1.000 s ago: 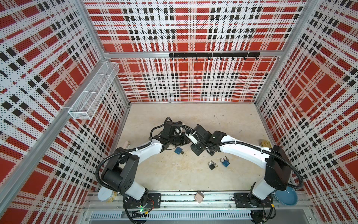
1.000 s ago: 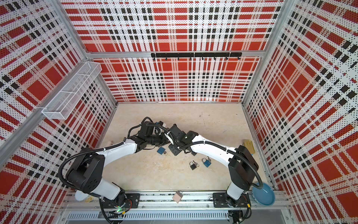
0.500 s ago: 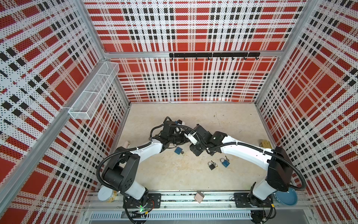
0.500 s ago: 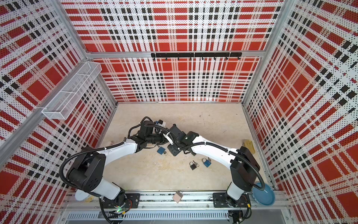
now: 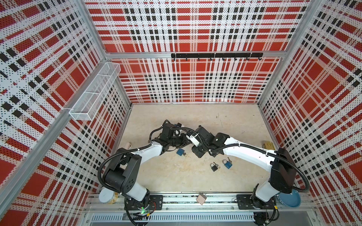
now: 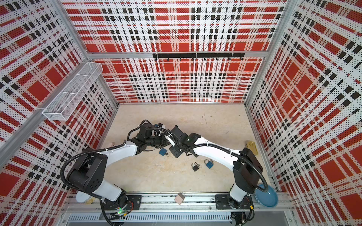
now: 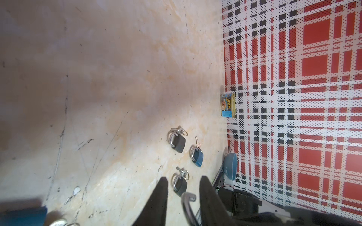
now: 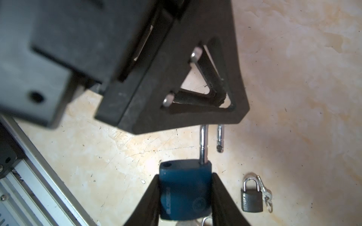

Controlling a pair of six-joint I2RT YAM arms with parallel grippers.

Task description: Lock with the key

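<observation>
Near the middle of the surface (image 5: 176,176), the right hand (image 8: 185,176) clamps the blue padlock (image 8: 185,195) by its body, shackle (image 8: 203,140) sprung up; the left hand (image 7: 183,178) stands part open around that shackle, a gap showing on one side

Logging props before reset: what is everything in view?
held padlock: one, blue, shackle open, centre
loose padlocks: four, two blue, two black, with keys, floor
Spam can: one, blue, right wall
bowl: one, blue, front right
block: one, tan, front rail
tub: one, white lid, front left
basket: one, white mesh, left wall
hook rail: one, black, back wall
right gripper: black fingers clamp the held padlock
left gripper: black fingers flank its shackle
</observation>
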